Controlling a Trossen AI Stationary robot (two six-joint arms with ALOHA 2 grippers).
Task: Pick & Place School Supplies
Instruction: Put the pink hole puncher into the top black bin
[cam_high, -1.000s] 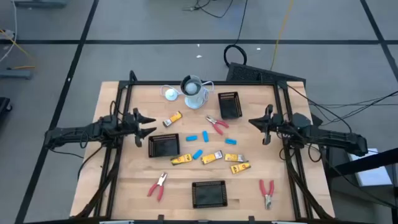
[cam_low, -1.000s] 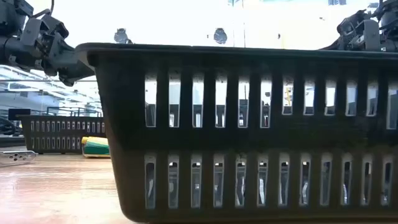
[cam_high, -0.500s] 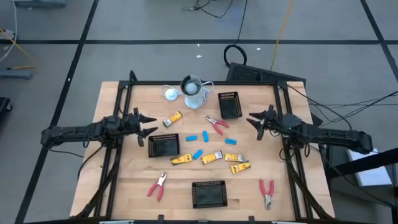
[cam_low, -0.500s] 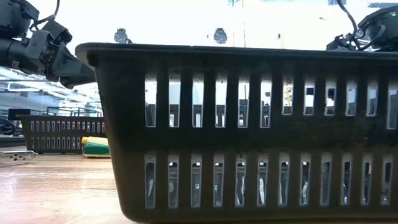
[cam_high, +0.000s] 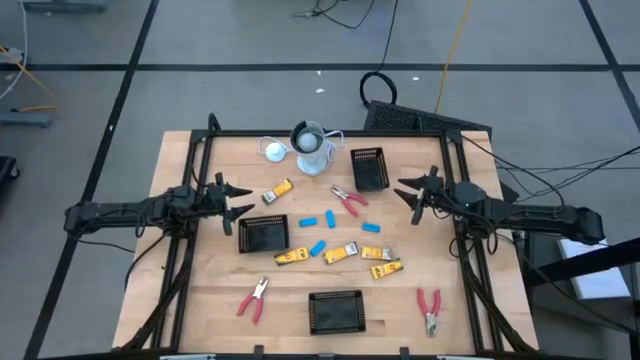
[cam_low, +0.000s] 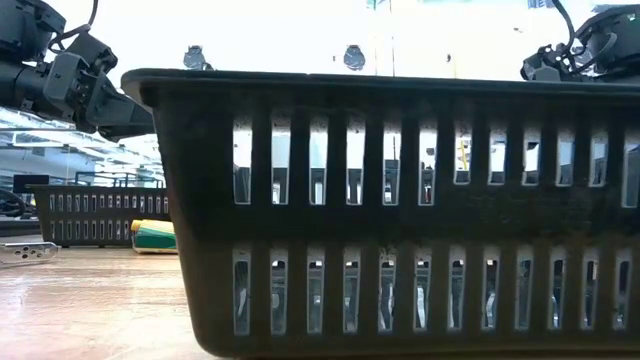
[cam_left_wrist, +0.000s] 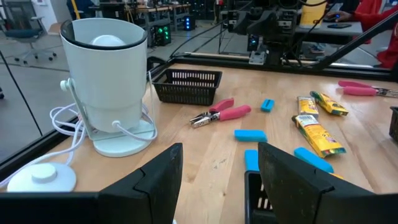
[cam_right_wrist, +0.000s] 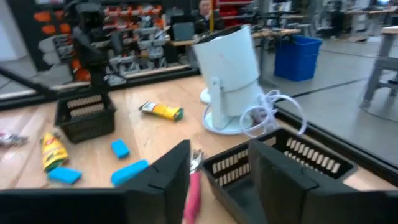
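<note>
The school supplies lie loose on the wooden table (cam_high: 200, 300). Red-handled pliers lie at the middle (cam_high: 349, 200), near left (cam_high: 253, 298) and near right (cam_high: 430, 310). Yellow-and-black pieces (cam_high: 341, 254) and light-blue pieces (cam_high: 317, 247) are scattered around the centre. My left gripper (cam_high: 246, 200) hovers open at the left side, above the table; its wrist view (cam_left_wrist: 217, 180) looks over the supplies. My right gripper (cam_high: 404, 192) hovers open at the right side, with nothing between its fingers (cam_right_wrist: 221, 180).
Three black mesh trays stand at far right (cam_high: 368, 168), left of centre (cam_high: 264, 235) and near centre (cam_high: 335, 311); the last fills the low view (cam_low: 380, 200). A pale cup (cam_high: 312, 148) and a white disc (cam_high: 273, 150) sit at the far edge.
My right gripper has opened from shut, and its wrist has swung a little toward the table's far edge. Nothing on the table has moved.
</note>
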